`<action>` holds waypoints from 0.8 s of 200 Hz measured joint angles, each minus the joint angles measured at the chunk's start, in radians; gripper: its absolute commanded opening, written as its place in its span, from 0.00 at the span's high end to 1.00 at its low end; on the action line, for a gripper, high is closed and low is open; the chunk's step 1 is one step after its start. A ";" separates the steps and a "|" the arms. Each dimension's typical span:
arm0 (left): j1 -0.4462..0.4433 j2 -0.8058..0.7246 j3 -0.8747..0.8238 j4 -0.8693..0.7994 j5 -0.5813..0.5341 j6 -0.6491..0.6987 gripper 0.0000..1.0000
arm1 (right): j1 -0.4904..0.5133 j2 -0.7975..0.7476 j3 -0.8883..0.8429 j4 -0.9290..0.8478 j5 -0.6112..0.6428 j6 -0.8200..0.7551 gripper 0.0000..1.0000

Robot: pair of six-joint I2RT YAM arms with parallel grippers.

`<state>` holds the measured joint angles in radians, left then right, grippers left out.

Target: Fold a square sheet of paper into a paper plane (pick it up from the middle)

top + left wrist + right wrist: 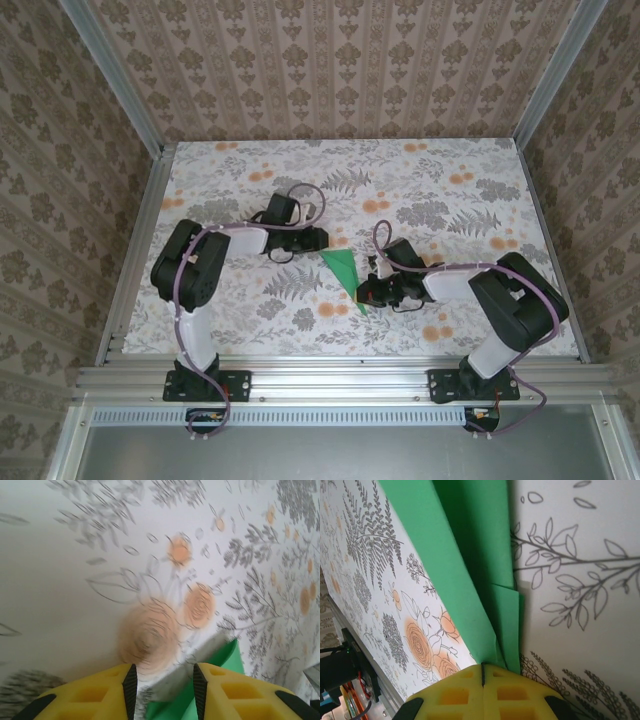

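- A desk (450, 200) covered in a white floral print of grey ferns and orange roses sits inside a wallpapered booth, with aluminium rails (340, 372) along its near edge and sides.
- The square sheet of paper (342, 268), bright green and folded to a narrow triangle, lies near the desk's centre, tapering toward the near edge.
- Seen close from the right wrist, its overlapping green layers (470, 555) show straight creases against the print.

Soft, even light fills the overhead view, leaving only faint shadows on the table (250, 320). The left wrist view is smeared with blur, but the left gripper (164, 690) at its bottom edge is sharp. The right wrist view is crisper; the green paper (445, 555) darkens along its own fold.
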<state>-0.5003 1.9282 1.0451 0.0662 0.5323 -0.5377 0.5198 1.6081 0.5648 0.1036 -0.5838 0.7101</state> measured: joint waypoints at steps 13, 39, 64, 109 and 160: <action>0.021 0.001 0.018 -0.034 0.006 0.011 0.59 | 0.000 -0.018 -0.002 -0.027 0.001 0.001 0.88; 0.031 -0.035 0.050 -0.126 -0.008 0.019 0.55 | 0.002 -0.116 -0.006 -0.120 0.010 0.006 0.80; -0.002 -0.153 0.050 -0.221 -0.063 0.008 0.49 | 0.001 -0.304 0.006 -0.196 0.043 -0.003 0.73; -0.180 -0.365 0.011 -0.303 -0.235 -0.126 0.41 | -0.051 -0.385 0.068 -0.321 0.187 -0.072 0.60; -0.325 -0.357 -0.110 -0.325 -0.340 -0.325 0.39 | -0.057 -0.212 0.076 -0.341 0.166 -0.117 0.57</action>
<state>-0.8249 1.5707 0.9348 -0.2584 0.1925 -0.8623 0.4625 1.3964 0.6411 -0.2371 -0.4175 0.5930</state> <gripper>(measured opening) 0.604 0.424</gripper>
